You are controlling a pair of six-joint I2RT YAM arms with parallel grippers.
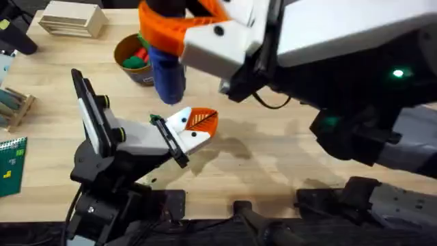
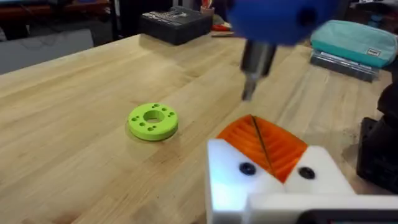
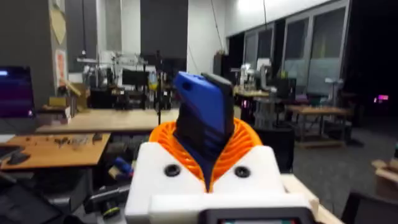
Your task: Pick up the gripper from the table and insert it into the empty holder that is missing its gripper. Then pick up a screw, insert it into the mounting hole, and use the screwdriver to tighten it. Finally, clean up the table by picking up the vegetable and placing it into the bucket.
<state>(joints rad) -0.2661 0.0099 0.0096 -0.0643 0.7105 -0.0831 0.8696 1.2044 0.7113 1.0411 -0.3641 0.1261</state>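
Observation:
My right gripper (image 1: 167,37) hangs high over the table, shut on the blue handle of the screwdriver (image 1: 168,72), which points down. In the left wrist view the screwdriver (image 2: 280,15) shows its metal tip just above and beyond my left gripper (image 2: 261,140). My left gripper (image 1: 203,123) is shut, its orange ribbed pads pressed together on white bases. The bucket (image 1: 123,48) stands to the left of the screwdriver with green and red toy pieces inside; I cannot tell whether the green one is the vegetable. The loose gripper, an empty holder and a screw are out of view.
A flat bright-green ring (image 2: 153,121) lies on the table to the right of my left gripper. A pale wooden box (image 1: 72,19) sits at the back left. A green board (image 1: 10,164) and a wooden rack (image 1: 13,106) are at the left edge.

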